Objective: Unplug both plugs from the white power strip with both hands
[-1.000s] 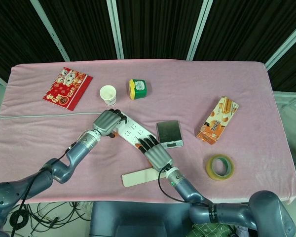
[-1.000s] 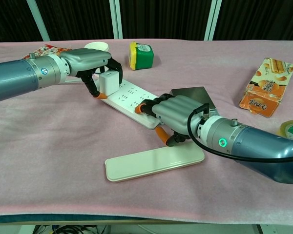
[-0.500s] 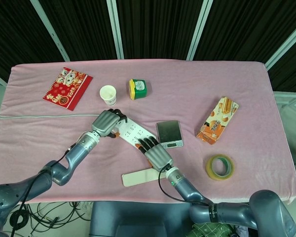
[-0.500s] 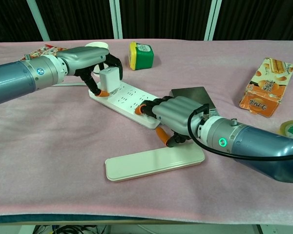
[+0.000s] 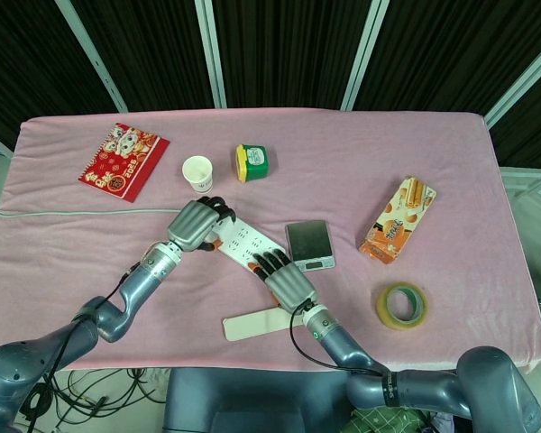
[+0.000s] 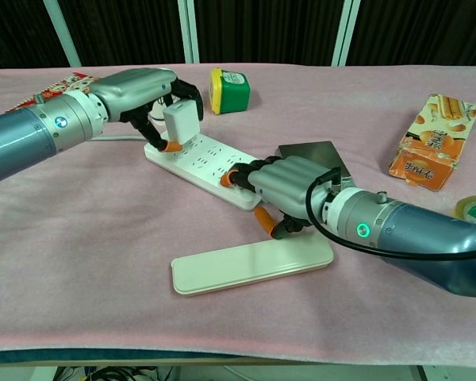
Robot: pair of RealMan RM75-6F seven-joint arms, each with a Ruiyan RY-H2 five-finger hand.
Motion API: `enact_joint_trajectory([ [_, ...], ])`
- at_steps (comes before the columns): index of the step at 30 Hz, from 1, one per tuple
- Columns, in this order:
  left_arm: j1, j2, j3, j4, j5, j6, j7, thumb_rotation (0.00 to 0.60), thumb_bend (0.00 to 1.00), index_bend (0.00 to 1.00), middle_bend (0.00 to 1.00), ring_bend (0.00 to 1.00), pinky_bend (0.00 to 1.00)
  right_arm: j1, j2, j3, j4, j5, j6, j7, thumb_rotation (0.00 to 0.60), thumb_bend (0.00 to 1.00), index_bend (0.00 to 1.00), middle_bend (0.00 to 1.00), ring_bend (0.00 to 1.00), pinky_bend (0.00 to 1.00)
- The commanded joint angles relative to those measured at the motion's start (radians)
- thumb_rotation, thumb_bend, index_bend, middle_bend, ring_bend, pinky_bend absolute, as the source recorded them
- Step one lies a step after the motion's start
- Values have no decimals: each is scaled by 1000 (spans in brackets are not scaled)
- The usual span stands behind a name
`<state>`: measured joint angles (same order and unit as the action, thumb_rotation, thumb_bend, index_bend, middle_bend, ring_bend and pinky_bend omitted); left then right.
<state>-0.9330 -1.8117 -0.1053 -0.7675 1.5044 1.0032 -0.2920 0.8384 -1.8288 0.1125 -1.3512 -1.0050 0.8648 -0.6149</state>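
Note:
The white power strip [image 5: 244, 238] [image 6: 198, 160] lies slantwise on the pink cloth. My left hand [image 5: 198, 225] [image 6: 140, 90] pinches a white cube plug [image 6: 181, 121] and holds it tilted just above the strip's far end, clear of the sockets. In the head view the hand hides that plug. My right hand [image 5: 284, 280] [image 6: 284, 186] lies over the strip's near end, fingers curled across the top and thumb against its near side. Whatever sits under that hand, a second plug included, is hidden.
A flat white bar [image 5: 257, 323] [image 6: 250, 266] lies in front of the right hand, a grey scale [image 5: 309, 244] [image 6: 313, 152] beside it. Farther off: paper cup [image 5: 197, 172], green jar [image 5: 252, 161] [image 6: 228, 90], red notebook [image 5: 123, 161], snack box [image 5: 398, 219] [image 6: 434, 151], tape roll [image 5: 402, 305].
My left hand has raised the white plug off the strip's far end and tipped it. The right hand has stayed put on the near end.

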Motion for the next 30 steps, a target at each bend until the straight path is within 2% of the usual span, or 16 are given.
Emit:
enact_joint_trajectory([
  [1,-7,34,-16,-31,15,39,-1,600,724,673,611,222,315,-1,-2,18,-2,-14,20,19,600,672,161,178,180,77],
  [8,14,132,-21,-162,19,75,18,600,719,658,604,221,316,-8,31,70,-30,-66,90,70,600,659,127,143,160,61],
  [12,66,215,-11,-290,6,109,14,600,717,654,598,220,313,-27,104,93,-89,-79,135,74,600,656,121,139,160,60],
  [15,123,278,17,-384,12,156,14,600,712,651,595,218,311,-52,170,102,-139,-73,164,76,600,653,121,139,160,61],
  [20,224,361,98,-496,36,221,26,600,705,644,591,215,311,-100,287,80,-184,-59,184,69,600,629,119,128,136,60],
  [23,286,378,139,-498,50,274,50,600,702,638,589,214,311,-132,348,60,-196,-52,194,75,600,618,119,127,125,60],
  [30,401,370,202,-468,39,329,-11,600,686,615,568,198,303,-225,467,12,-224,-86,245,160,600,615,117,122,117,58],
])
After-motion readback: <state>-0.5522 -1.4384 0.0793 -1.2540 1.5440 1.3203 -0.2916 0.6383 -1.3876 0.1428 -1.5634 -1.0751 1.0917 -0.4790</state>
